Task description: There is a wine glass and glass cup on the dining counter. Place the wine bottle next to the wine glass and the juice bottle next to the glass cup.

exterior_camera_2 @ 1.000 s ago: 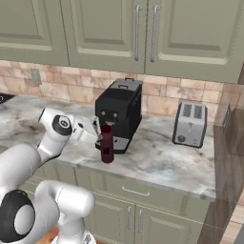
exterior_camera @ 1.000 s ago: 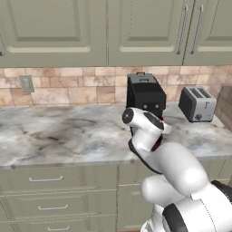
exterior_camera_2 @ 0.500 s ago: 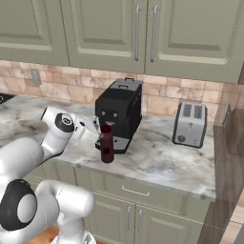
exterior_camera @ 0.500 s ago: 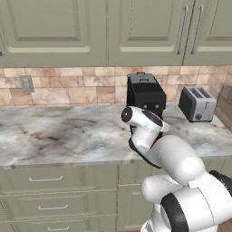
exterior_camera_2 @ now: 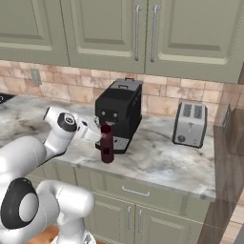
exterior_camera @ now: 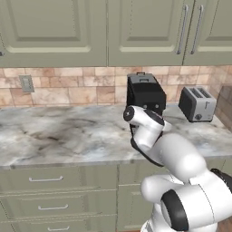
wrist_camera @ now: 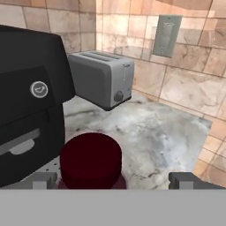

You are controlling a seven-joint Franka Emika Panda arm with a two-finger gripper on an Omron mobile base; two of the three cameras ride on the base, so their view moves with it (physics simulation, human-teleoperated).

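The juice bottle (exterior_camera_2: 106, 144) is seen upright on the marble worktop (exterior_camera_2: 157, 159), just in front of the black coffee machine (exterior_camera_2: 120, 113), with the toaster (exterior_camera_2: 189, 124) at its 3 o'clock. The gripper (wrist_camera: 113, 180) is held wide open at cap level, its fingertips (wrist_camera: 184, 178) either side of the maroon cap; nothing is gripped.

Arm: wrist and end effector (exterior_camera_2: 96, 135) advanced toward the juice bottle (exterior_camera_2: 106, 144) since the earlier frames, now just beside its upper part in the right base view; jaws wide, flanking the bottle's cap (wrist_camera: 90, 159) in the hand view.
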